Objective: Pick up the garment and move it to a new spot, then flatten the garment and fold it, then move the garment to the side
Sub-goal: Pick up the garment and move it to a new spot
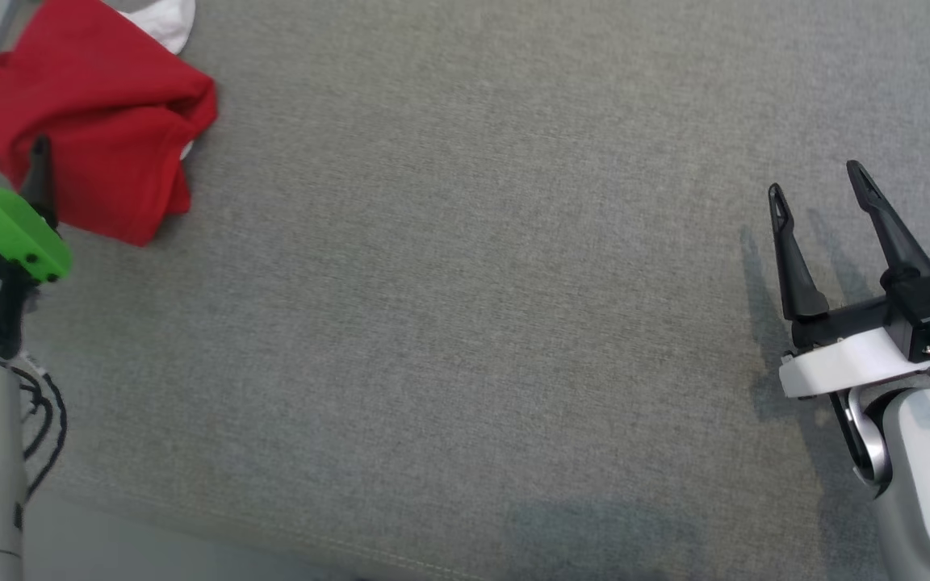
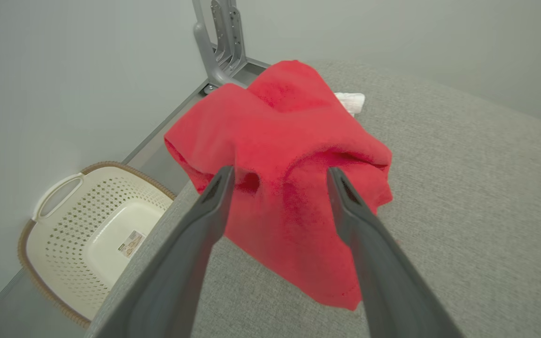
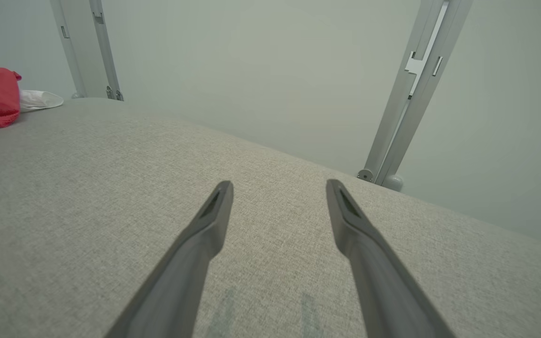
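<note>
Left wrist view: sticker [image 2: 129,243] in basket [image 2: 59,188] unreadable; left gripper [image 2: 280,172] spread wide before red garment [image 2: 289,122], right gripper [image 3: 279,185] wide, both empty.

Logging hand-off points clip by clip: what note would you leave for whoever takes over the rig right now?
Left hand: open, fingers aimed at the red garment, not gripping it.
Right hand: open, holding nothing, over the grey surface on the right.
Red garment: crumpled at the surface's far-left corner, partly over a white cloth; a basket sits on the floor beyond that edge.
Done: nothing visible; garment not lifted, flattened or folded.
Left: grasp, move to a new spot, flatten, fold, set aside.
</note>
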